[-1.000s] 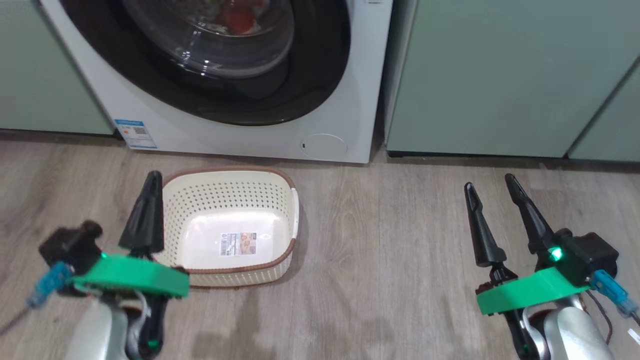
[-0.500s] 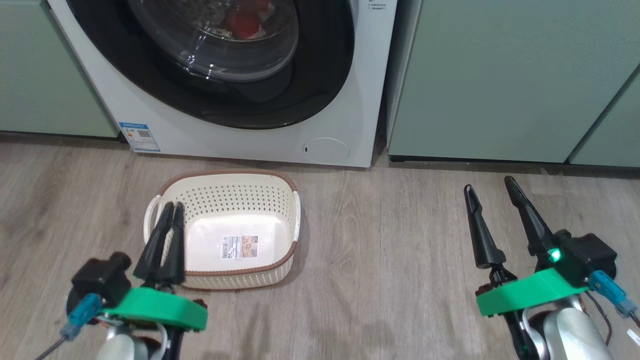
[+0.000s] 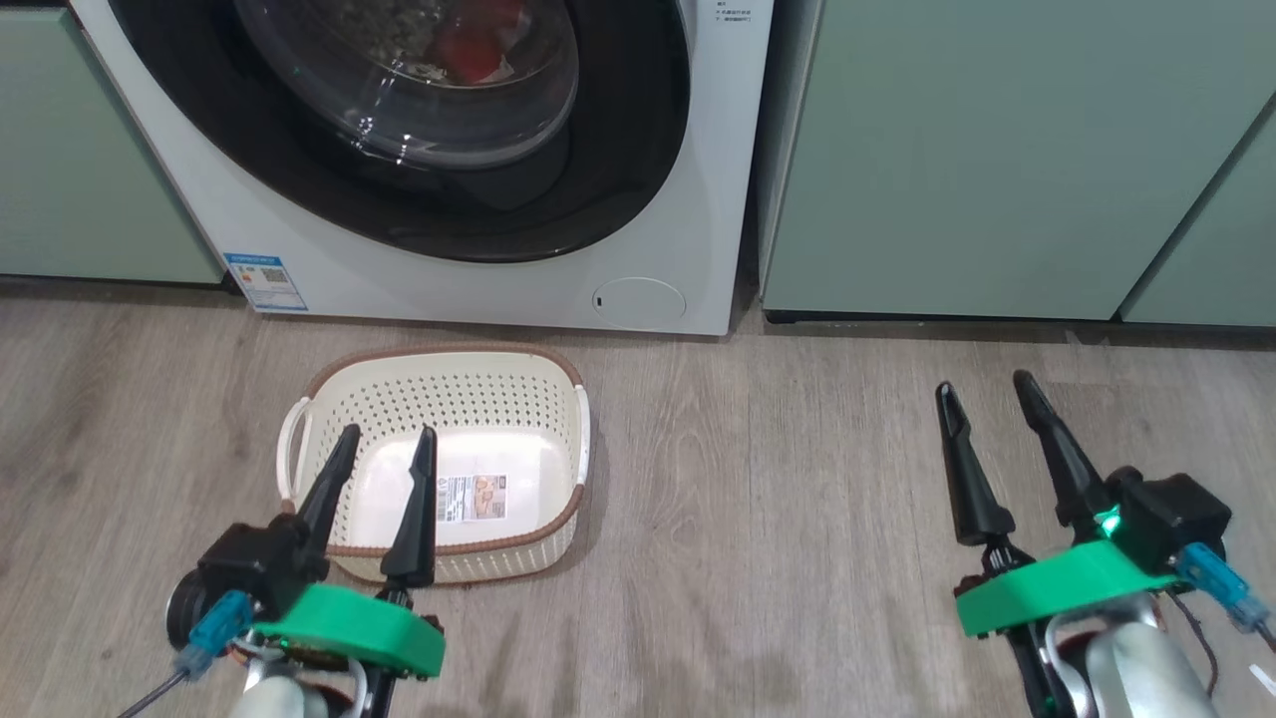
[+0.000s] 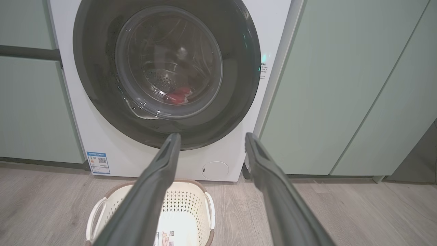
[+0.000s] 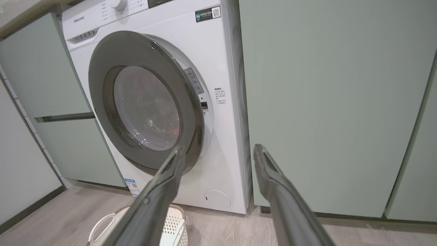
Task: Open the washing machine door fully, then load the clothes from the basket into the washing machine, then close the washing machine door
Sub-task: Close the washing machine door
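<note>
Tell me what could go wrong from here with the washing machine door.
First, in the right wrist view the door looks ajar at its latch side, so it may swing open with the clothes inside the drum. Second, the basket sits on the floor close before the washing machine, right ahead of the open left fingers; an arm reaching forward to push the door could knock it.

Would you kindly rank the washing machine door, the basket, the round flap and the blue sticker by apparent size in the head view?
1. washing machine door, largest, though cut off by the top edge.
2. basket.
3. round flap and blue sticker: too alike to rank.
</note>
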{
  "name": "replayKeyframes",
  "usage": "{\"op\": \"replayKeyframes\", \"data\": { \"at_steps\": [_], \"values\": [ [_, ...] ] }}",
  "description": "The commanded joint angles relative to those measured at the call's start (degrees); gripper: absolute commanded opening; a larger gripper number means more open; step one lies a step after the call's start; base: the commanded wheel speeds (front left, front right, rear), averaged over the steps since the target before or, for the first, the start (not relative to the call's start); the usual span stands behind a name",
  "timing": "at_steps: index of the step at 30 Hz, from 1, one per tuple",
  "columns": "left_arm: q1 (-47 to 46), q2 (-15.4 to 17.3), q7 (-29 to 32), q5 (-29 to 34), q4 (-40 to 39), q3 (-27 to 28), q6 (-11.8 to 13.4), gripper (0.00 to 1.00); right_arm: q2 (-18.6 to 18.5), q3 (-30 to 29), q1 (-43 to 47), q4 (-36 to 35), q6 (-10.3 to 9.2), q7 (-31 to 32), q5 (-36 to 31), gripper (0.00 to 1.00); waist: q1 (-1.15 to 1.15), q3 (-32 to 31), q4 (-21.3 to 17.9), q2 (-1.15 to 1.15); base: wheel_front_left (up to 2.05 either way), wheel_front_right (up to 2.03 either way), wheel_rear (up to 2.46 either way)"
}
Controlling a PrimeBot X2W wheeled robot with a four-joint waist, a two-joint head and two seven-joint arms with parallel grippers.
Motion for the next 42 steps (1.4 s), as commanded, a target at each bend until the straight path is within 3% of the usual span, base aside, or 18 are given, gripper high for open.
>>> {"op": "replayKeyframes", "data": {
  "at_steps": [1,8,42],
  "values": [
    [-1.95,0.1,-0.55,0.65,-1.68,1.76,0.12,1.0,0.22,0.83,-0.72,-1.14,0.0,-0.54,-0.28,1.0,0.0,0.0,0.0,0.0,0.0,0.0,0.0],
    [-2.01,0.1,-0.55,1.05,-0.9,1.21,0.15,1.0,0.44,-1.37,-1.31,1.09,0.0,-0.54,-1.95,1.0,0.0,-0.06,0.09,0.0,0.0,0.0,0.0],
    [-2.08,0.09,-0.56,1.27,-0.78,-0.33,1.34,1.0,0.53,-0.55,-1.37,-0.79,0.0,-0.54,-1.77,1.0,0.0,0.75,0.7,0.0,0.0,0.0,0.0]
  ]
}}
